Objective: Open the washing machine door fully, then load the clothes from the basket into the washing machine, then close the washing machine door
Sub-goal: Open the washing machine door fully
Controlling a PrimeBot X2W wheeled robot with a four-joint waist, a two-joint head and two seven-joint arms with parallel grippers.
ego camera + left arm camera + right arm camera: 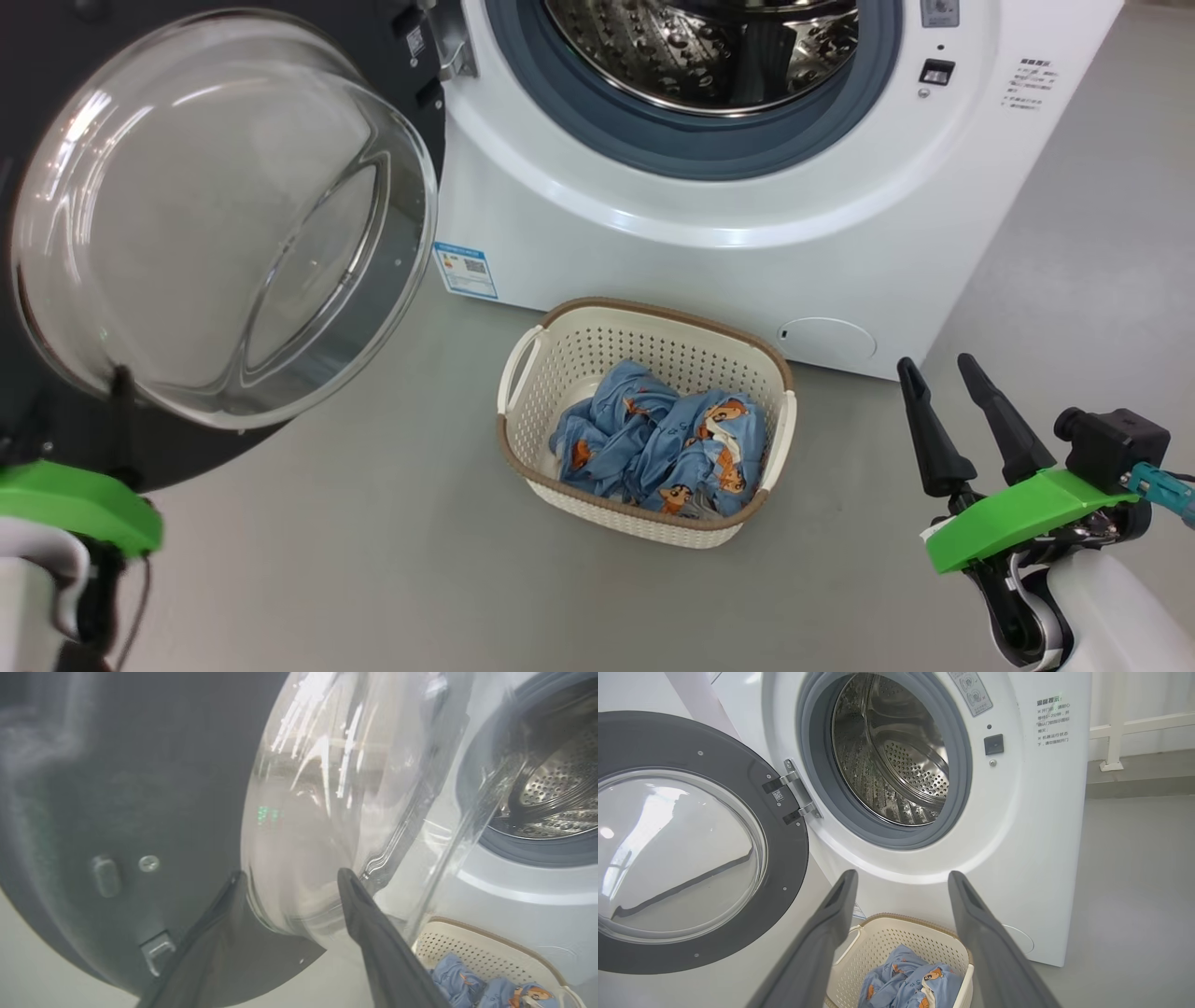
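The washing machine (653, 252) is cut off above. The left gripper (290, 873) has its fingers wide apart by the open washing machine door (224, 215) — touching it or not, I cannot tell. The right gripper (936, 369) is wide, holding nothing. The clothes (653, 439) lie in the basket (597, 355) — just before the machine.

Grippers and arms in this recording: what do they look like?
The left gripper and right gripper each have two long, dark, tapered fingers on a bright green plate above a white forearm. The right one carries a black block with a teal plug; a thin dark cable hangs by the left.
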